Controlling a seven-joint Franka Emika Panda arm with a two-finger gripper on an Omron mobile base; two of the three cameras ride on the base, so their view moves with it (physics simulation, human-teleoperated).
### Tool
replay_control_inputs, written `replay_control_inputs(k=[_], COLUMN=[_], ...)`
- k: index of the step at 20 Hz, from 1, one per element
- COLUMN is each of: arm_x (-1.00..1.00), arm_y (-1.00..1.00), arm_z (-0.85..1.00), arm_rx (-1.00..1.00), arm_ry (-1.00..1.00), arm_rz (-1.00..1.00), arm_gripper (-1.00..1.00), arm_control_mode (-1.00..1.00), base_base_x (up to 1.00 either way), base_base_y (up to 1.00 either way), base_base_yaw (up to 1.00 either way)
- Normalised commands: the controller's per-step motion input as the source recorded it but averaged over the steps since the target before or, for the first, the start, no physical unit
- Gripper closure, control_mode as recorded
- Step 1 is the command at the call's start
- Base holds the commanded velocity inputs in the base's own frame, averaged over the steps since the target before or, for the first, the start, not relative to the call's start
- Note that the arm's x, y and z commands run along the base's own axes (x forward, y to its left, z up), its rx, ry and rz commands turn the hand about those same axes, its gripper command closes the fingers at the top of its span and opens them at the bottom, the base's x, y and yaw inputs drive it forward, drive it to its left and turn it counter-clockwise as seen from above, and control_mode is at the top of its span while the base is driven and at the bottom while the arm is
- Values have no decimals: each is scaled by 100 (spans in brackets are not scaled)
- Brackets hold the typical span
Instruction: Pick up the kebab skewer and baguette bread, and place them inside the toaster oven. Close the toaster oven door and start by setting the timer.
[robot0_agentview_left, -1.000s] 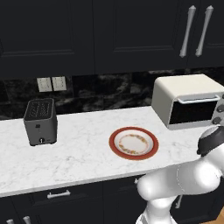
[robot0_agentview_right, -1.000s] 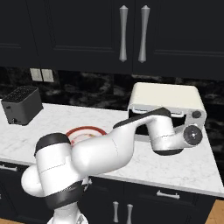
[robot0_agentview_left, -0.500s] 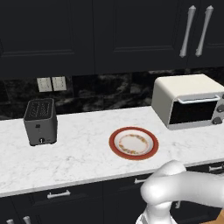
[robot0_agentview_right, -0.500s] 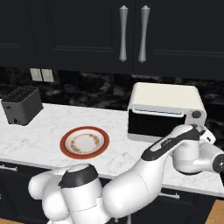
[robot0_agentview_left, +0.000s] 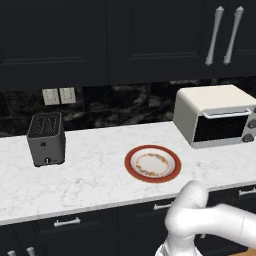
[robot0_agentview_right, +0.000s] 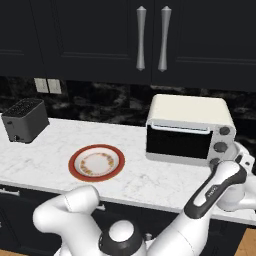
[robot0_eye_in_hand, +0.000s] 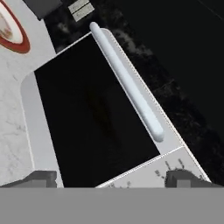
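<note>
Gripper (robot0_eye_in_hand: 111, 178) fingers stand spread wide, empty, facing the toaster oven door (robot0_eye_in_hand: 96, 118), which we judge closed; its dark glass possibly hides the contents.

Bench layout, left to right: slot toaster, plate, toaster oven.

On the bench (robot0_agentview_left: 95, 185) the slot toaster (robot0_agentview_left: 46, 138) stands at the left, near the back wall and below the wall outlets (robot0_agentview_left: 59, 95). The plate (robot0_agentview_left: 152, 164) lies near the middle, closer to the front edge, well apart from both appliances. The toaster oven (robot0_agentview_left: 216, 115) sits at the right, its door (robot0_agentview_right: 178, 141) closed and facing forward, the handle (robot0_eye_in_hand: 127, 81) along the door's top edge and its knobs (robot0_agentview_right: 220, 146) to the door's right. Upper cabinets (robot0_agentview_right: 150, 40) hang above, and drawers (robot0_agentview_left: 70, 225) run beneath the bench. The end effector (robot0_eye_in_hand: 109, 178) faces the oven door from the front, fingers spread wide.
</note>
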Motion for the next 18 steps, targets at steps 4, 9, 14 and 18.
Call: replay_control_inputs(k=[4, 9, 14, 18], arm_x=[21, 24, 23, 19], arm_y=[0, 0, 1, 1], arm_z=[0, 0, 0, 0], arm_rx=[-27, -21, -14, -3], arm_ry=[-15, -5, -1, 0], arm_rz=[5, 0, -3, -8], arm_gripper=[-100, -100, -100, -100], arm_control_mode=[-100, -100, -100, -100], base_base_x=[0, 0, 0, 0], base_base_y=[0, 0, 0, 0], base_base_yaw=[0, 0, 0, 0])
